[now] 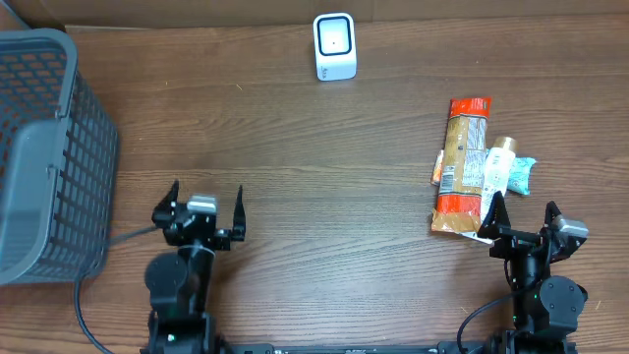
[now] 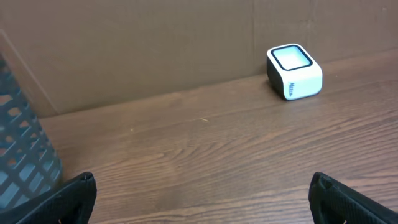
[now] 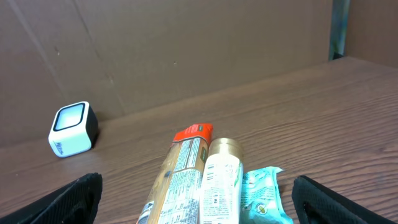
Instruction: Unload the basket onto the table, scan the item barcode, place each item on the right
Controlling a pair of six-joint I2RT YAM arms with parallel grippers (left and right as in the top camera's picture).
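Four items lie together at the right of the table: a long pasta packet [image 1: 460,165] with red ends, a white bottle [image 1: 497,165] with a gold cap, a teal wipes pack [image 1: 521,175], and a small orange-and-white pack partly under the long packet. The right wrist view shows the packet [image 3: 180,174], the bottle [image 3: 221,177] and the teal pack [image 3: 264,196] side by side. My right gripper [image 1: 521,218] stands open just in front of them, touching nothing. A white barcode scanner [image 1: 334,45] sits at the far middle edge. Far to the left, my left gripper [image 1: 204,208] is open over bare wood, with the scanner [image 2: 294,71] ahead of it to the right.
A grey mesh basket [image 1: 44,157] fills the left side of the table, its wall [image 2: 25,155] close to my left gripper. A cardboard wall [image 2: 155,43] closes off the far edge behind the scanner.
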